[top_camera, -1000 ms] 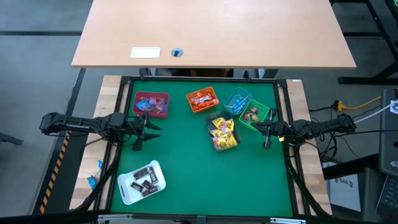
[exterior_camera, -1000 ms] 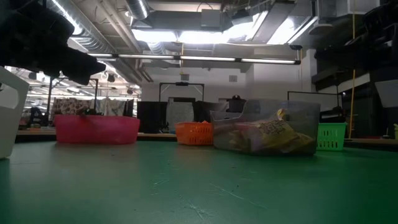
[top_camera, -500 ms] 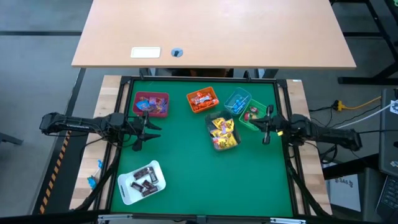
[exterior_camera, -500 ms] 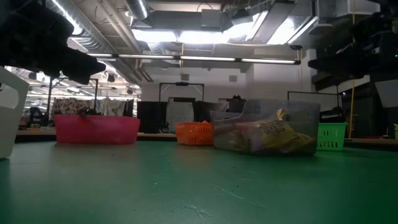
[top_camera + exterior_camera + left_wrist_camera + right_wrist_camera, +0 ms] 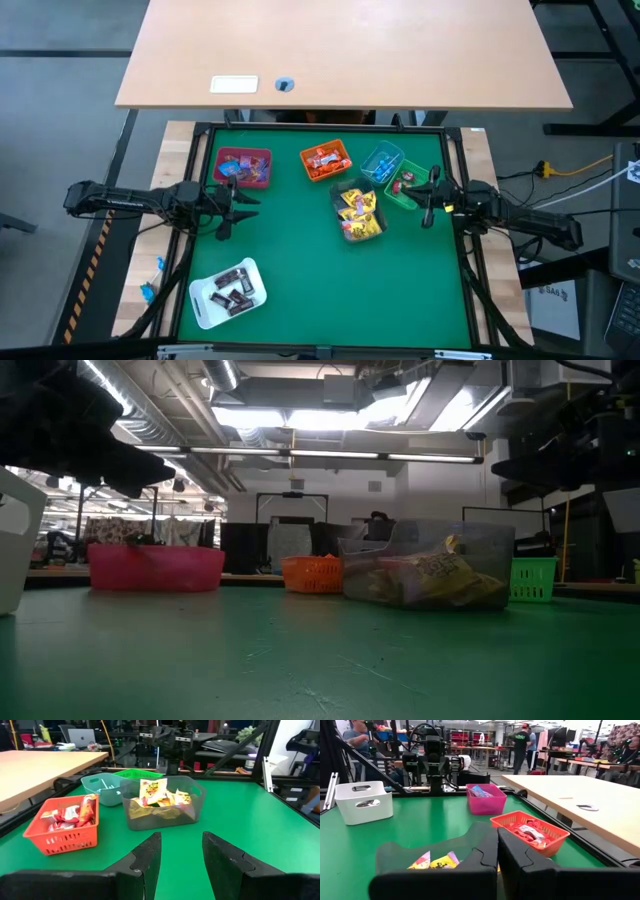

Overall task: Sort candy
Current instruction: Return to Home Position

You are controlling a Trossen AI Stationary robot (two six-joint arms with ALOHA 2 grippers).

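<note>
The right gripper (image 5: 420, 200), fingers pressed together on nothing, has swung in nearer the grey bin (image 5: 340, 192). The left gripper (image 5: 240, 208), fingers apart and empty, waits well away on that bin's other side. With the candy (image 5: 358, 212) binned, a clean homing likely means lifting before retracting, clear of bin rims.

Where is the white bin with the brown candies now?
In the high view, the white bin stands alone at the lower left of the green mat, on the left gripper's side.
</note>
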